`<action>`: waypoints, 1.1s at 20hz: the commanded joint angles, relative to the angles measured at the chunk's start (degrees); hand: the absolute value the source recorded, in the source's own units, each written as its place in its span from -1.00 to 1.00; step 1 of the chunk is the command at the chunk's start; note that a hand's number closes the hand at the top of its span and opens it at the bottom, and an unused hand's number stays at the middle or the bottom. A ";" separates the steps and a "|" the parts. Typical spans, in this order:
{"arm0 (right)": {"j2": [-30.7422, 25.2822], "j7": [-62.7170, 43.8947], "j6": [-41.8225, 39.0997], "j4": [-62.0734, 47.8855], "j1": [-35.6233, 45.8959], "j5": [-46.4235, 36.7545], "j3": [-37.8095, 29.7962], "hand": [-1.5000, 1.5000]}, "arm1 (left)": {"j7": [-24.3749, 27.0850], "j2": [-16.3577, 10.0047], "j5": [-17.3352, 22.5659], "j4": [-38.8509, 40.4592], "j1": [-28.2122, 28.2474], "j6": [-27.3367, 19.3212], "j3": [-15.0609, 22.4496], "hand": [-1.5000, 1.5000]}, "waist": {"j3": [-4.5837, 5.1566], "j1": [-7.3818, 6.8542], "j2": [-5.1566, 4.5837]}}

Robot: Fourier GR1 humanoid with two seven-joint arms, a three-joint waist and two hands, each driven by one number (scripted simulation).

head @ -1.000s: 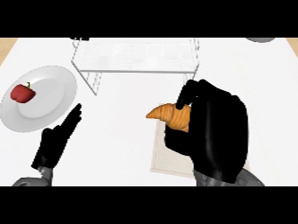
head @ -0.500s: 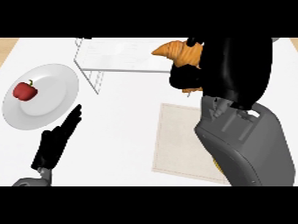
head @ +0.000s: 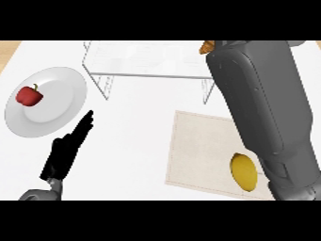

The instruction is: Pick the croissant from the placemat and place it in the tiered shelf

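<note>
The grey right forearm [head: 260,117] is stretching across the right end of the clear tiered shelf [head: 142,61]. A sliver of the golden-brown croissant [head: 206,47] is showing at that shelf's far right corner. The right hand is lying out of view, so its state cannot be told. Below-left of the shelf, the black left hand [head: 65,153] is resting, fingers straight and pressed together. Left of the shelf a round white plate [head: 59,84] is carrying a red pepper [head: 28,95], and below it a beige placemat [head: 201,150] is bearing a yellow lemon [head: 244,172].

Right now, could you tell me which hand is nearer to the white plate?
Left. The left hand rests below-right of the plate, fingers pointing past it toward the shelf; the right arm stretches over the placemat to the shelf, far off.
</note>
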State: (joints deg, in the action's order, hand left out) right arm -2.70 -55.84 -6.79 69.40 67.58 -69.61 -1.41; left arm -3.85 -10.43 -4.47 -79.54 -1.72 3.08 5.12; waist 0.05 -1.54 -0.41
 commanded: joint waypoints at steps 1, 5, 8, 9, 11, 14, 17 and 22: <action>-1.50 4.73 7.20 -13.63 3.96 0.46 -3.39 1.00 | -0.34 -0.33 1.26 -1.92 1.87 1.38 -0.46 0.00 | -0.01 -0.39 -0.08; -2.57 8.34 7.91 -25.44 10.70 2.04 -6.00 1.00 | -0.02 0.84 -0.77 0.10 0.56 0.62 1.03 0.00 | 0.01 -0.62 -0.28; -0.26 8.63 13.90 -32.96 11.56 1.13 -6.56 1.00 | -0.09 -1.90 1.82 -1.04 -0.01 3.86 -1.25 0.00 | 0.02 -1.40 -0.54; -2.37 11.77 12.30 -35.44 12.59 2.59 -7.80 1.00 | -0.42 -1.12 1.20 0.18 -2.19 2.22 -1.80 0.00 | 0.03 -1.46 -0.76; -2.13 11.59 14.84 -39.84 14.50 2.81 -9.25 1.00 | -0.29 -0.30 0.20 -0.45 -0.65 1.66 -0.53 0.00 | 0.02 -1.82 -0.77; 0.00 13.11 17.93 -44.52 13.78 3.21 -9.85 1.00 | 0.68 -0.19 1.34 0.08 -0.53 3.40 -0.39 0.00 | 0.04 -2.49 -1.09; 1.85 16.06 24.03 -37.94 12.61 15.17 -20.43 1.00 | 1.26 -0.59 0.40 0.67 -1.32 2.80 -0.47 0.00 | -0.15 -2.91 -1.55; 2.65 22.27 31.48 -38.00 12.17 27.47 -28.76 -1.00 | -0.11 0.88 -0.90 0.43 -2.97 1.93 1.16 0.00 | -0.18 -4.29 -1.80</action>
State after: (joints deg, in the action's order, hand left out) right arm -0.89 -37.87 19.34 31.46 79.72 -50.16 -24.45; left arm -3.54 -10.12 -4.52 -79.13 -3.71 5.35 5.43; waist -0.10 -4.73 -1.89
